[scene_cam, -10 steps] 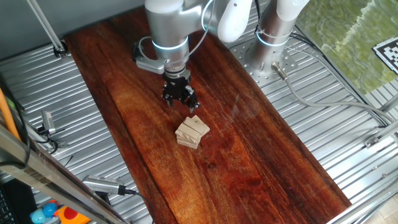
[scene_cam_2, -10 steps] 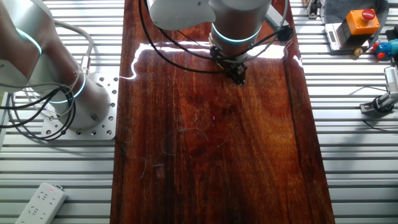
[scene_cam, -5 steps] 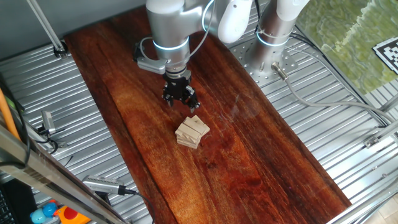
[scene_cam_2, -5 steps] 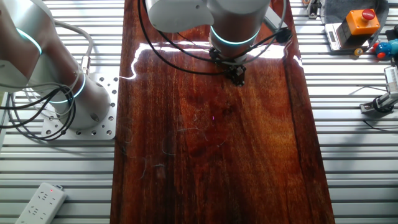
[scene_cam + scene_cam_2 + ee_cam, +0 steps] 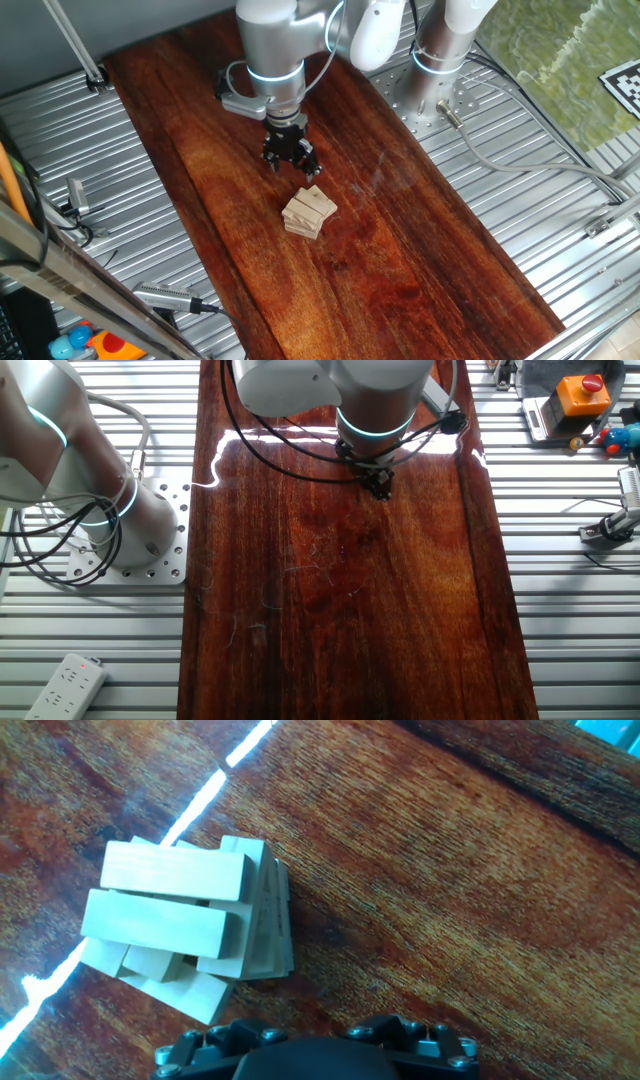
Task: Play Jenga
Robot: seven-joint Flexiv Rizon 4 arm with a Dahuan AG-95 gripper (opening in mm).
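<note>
A power strip point(image 5: 64, 682) and an orange-topped box point(image 5: 563, 400) are lying on the ribbed metal table point(image 5: 520, 160), well apart from the dark wood board point(image 5: 350, 230). The gripper point(image 5: 290, 160) is hanging just beside the Jenga point(image 5: 309, 211), its fingers wide open. The pale crossed blocks are sitting mid-board, two lying side by side on top.
</note>
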